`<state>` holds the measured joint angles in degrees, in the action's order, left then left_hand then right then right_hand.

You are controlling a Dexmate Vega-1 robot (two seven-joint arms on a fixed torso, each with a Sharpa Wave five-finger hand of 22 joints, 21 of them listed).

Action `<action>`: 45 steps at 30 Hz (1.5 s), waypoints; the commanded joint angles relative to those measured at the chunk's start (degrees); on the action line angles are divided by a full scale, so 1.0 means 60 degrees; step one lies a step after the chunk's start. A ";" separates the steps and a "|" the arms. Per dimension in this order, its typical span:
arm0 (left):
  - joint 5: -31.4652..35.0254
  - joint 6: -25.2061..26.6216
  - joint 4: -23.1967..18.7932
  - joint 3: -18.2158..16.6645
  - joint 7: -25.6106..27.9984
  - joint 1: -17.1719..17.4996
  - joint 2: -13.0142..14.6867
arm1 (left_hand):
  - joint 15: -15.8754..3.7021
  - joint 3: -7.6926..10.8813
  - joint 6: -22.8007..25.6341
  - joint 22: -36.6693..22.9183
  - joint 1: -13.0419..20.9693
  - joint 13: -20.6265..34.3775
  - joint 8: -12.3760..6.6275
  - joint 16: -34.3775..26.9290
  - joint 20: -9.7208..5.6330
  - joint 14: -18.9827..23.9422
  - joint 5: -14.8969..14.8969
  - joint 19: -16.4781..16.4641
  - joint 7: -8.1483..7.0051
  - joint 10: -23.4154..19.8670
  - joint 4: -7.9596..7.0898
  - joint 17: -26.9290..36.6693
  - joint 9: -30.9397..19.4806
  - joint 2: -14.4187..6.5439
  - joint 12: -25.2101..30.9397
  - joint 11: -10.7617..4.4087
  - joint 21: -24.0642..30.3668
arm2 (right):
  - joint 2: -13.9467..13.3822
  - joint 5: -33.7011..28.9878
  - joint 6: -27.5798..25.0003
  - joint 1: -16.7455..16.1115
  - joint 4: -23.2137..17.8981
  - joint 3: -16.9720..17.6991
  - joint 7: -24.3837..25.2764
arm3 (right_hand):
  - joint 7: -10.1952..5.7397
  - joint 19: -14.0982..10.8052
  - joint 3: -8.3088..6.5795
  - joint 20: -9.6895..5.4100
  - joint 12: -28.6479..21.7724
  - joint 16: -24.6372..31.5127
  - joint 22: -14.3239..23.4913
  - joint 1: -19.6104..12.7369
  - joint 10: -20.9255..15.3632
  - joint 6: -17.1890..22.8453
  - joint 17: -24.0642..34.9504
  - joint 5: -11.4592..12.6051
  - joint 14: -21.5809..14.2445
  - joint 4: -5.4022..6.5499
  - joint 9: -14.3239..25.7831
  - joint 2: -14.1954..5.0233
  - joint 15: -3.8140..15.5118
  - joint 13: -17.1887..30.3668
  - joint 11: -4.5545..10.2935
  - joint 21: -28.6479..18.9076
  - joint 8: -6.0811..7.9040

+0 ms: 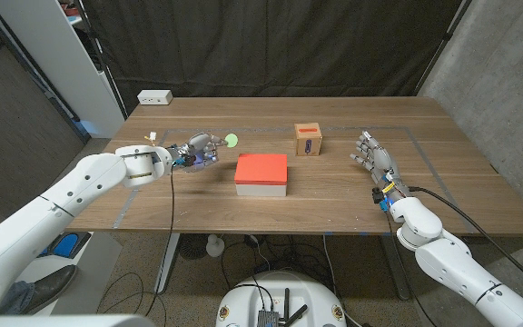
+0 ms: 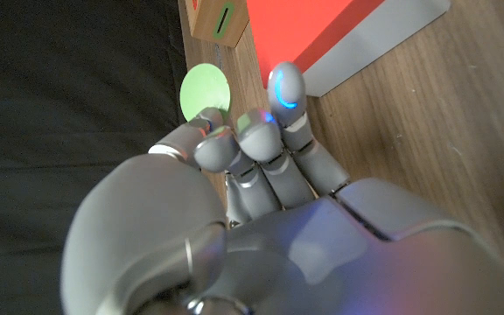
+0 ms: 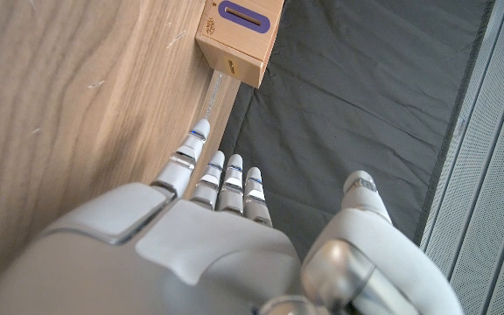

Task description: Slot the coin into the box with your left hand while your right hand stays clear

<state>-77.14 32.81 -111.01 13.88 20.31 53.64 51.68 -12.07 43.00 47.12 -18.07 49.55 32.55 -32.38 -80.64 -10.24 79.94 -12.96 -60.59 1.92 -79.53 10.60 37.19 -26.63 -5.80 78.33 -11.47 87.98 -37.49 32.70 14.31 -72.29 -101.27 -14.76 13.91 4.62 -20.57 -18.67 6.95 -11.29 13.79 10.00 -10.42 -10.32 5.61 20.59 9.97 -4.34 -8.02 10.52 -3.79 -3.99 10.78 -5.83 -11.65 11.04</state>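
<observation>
The left hand [image 1: 200, 150] was raised over the left part of the surface [image 1: 198, 204], and the green coin [image 1: 231, 140] stood at its fingertips [image 2: 220, 144]; in the left wrist view the disc appeared pinched by its lower edge between the thumb and a curled finger, with one finger extended beside it, though the contact itself was partly hidden, so the hold is best read as probable. Gripping the coin by its edge would leave most of the disc free to enter a narrow opening. The small wooden box [image 1: 309, 140] sat toward the far middle of the surface, well apart from the coin, with its purple-edged slot [image 3: 244, 15] on the side facing the robot. The red-topped block [image 1: 261, 173] lay between the left hand and the box, nearer the robot; a direct low path would likely pass over or close behind its far edge, so it was the main obstruction. The right hand [image 1: 371, 155] was spread, holding nothing, to the right of the box and apart from it, consistent with staying clear. A white power strip [image 1: 154, 97] lay at the far left corner.
</observation>
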 commanded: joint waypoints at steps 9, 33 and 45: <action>0.3255 -0.1697 -0.1226 0.0331 0.0744 0.0527 -0.0132 | 0.0011 0.0050 0.0617 0.0014 0.0126 0.0031 -0.0385 -0.0078 -0.0353 0.0105 -0.0067 0.0028 0.0096 -0.0089 -0.0018 0.0063 -0.0054 0.0028 0.0042 0.0015 0.0115 | 0.0144 0.0014 0.0174 -0.0210 -0.0049 0.0102 0.0081 | 0.0005 -0.0080 -0.0060 0.0002 -0.0071 0.0034 0.0045 -0.0076 -0.0071 0.0084 0.0022 0.0044 -0.0079 -0.0012 0.0022 -0.0004 0.0016 0.0053 -0.0014 -0.0037 0.0037; 0.6036 -0.0607 -0.2153 0.1022 0.1763 -0.0194 -0.0468 | 0.0011 0.0016 0.0822 -0.0012 0.0238 0.0064 -0.0459 -0.0196 -0.0348 0.0093 -0.0092 -0.0075 0.0141 -0.0099 -0.0019 -0.0043 0.0110 0.0101 0.0232 0.0107 0.0158 | 0.0268 0.0088 0.0487 -0.0423 0.0006 0.0281 0.0080 | 0.0005 -0.0080 -0.0060 0.0002 -0.0071 0.0034 0.0045 -0.0076 -0.0071 0.0084 0.0022 0.0044 -0.0079 -0.0012 0.0022 -0.0004 0.0016 0.0053 -0.0014 -0.0037 0.0037; 0.7445 0.0802 -0.2458 0.1854 0.1782 -0.1219 -0.0686 | 0.0016 -0.0006 0.0900 0.0015 0.0253 0.0053 -0.0489 -0.0300 -0.0348 0.0104 -0.0106 -0.0100 0.0134 -0.0116 -0.0028 -0.0016 0.0178 0.0120 0.0314 0.0101 0.0154 | 0.0303 0.0149 0.0576 -0.0537 0.0023 0.0361 0.0072 | 0.0005 -0.0080 -0.0060 0.0002 -0.0071 0.0034 0.0045 -0.0076 -0.0071 0.0084 0.0022 0.0044 -0.0079 -0.0012 0.0022 -0.0004 0.0016 0.0053 -0.0014 -0.0037 0.0037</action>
<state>-39.85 30.85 -123.96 21.18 30.45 51.12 48.75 -12.07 42.99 47.48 -17.87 50.20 32.79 -32.38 -82.03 -10.24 80.36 -13.19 -60.60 2.15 -79.98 10.60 36.89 -25.34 -5.21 79.70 -11.02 88.64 -35.92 33.26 17.23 -74.86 -101.20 -13.06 14.36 4.62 -20.57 -18.67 6.95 -11.29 13.79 10.00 -10.42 -10.32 5.61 20.59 9.97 -4.34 -8.02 10.52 -3.79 -3.99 10.78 -5.83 -11.65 11.04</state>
